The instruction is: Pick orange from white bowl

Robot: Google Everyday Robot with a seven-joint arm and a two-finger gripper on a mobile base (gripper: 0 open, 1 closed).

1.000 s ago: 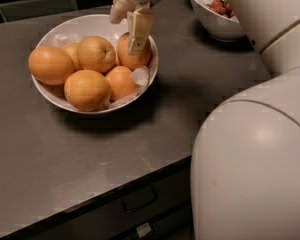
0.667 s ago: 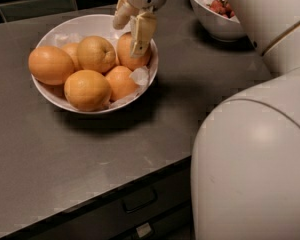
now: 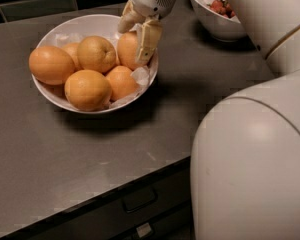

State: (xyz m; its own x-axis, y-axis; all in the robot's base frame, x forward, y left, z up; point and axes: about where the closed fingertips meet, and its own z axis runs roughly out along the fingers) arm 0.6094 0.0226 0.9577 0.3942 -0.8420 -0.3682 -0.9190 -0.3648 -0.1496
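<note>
End effector [image 3: 134, 42] at the orange [image 3: 127, 50] in the white bowl [image 3: 89, 20].

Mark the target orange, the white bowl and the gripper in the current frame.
orange [image 3: 127, 54], camera view, bare skin between the jaws.
white bowl [image 3: 90, 21], camera view, far inner wall.
gripper [image 3: 133, 43], camera view, over the bowl's right side, midway between its jaws, which are part open at the orange.

One camera, high and close, looking steeply down across the dark grey countertop [image 3: 65, 154], robot's white arm shell [image 3: 250, 159] filling 4 o'clock, cream two-finger gripper [image 3: 134, 43] at 12 o'clock, over the wide white bowl [image 3: 85, 20] at 10 o'clock
</note>
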